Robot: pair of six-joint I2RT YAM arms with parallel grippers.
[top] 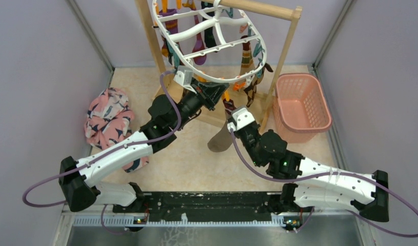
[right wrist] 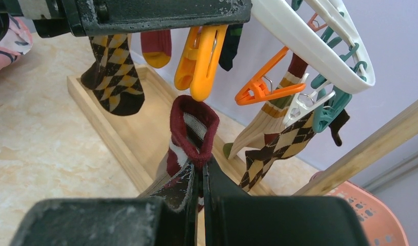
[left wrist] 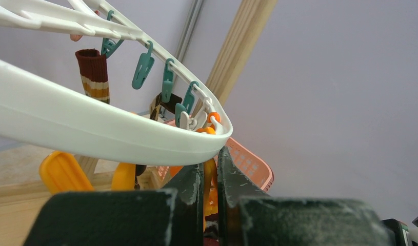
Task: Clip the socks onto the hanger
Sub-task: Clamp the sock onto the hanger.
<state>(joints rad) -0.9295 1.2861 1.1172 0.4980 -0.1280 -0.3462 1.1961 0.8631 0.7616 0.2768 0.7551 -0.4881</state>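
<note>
Several socks (right wrist: 114,77) already hang on hanger (left wrist: 94,128). One pending: left gripper (left wrist: 211,171) squeezes orange clip (right wrist: 201,56), right gripper (right wrist: 199,171) closed on maroon-cuff sock (right wrist: 194,123) just below it (not yet clipped).

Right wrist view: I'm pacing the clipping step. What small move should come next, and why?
Probably raise the right hand slightly: the maroon cuff of its sock sits just below the orange clip that the left hand pinches, not yet between its jaws.
</note>
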